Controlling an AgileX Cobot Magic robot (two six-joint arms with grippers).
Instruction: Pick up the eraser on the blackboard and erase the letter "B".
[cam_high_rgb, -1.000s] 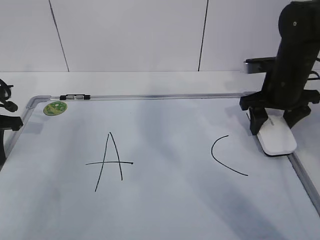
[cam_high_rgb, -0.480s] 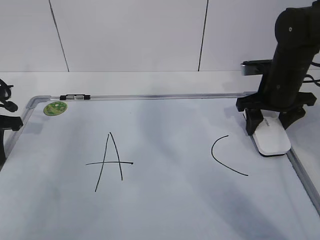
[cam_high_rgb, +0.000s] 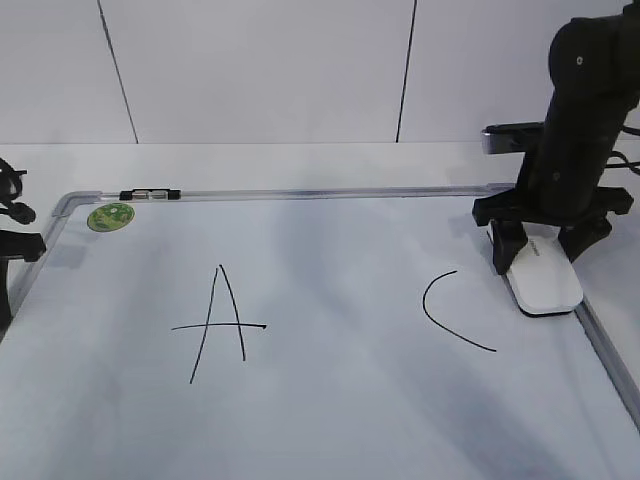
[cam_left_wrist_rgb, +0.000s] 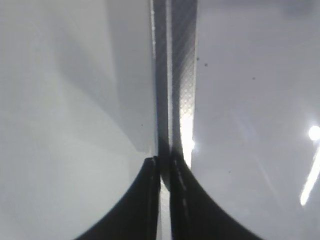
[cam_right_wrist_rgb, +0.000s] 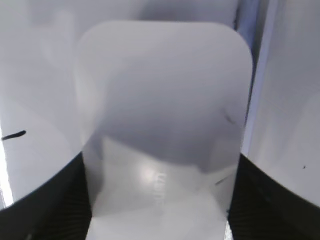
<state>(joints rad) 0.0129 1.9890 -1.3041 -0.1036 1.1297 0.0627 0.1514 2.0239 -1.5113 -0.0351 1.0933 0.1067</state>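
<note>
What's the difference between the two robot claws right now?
The right gripper is over the board's right edge with the white eraser between its fingers, which sit against the eraser's sides. The left gripper holds nothing, its fingers nearly together, above the blackboard frame at the left edge, barely visible from outside. Both have black fingers.

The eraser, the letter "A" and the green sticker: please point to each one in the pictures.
eraser (cam_high_rgb: 545, 281), exterior view, middle of its white top.
letter "A" (cam_high_rgb: 236, 326), exterior view, on its crossbar.
green sticker (cam_high_rgb: 111, 216), exterior view, its centre.
</note>
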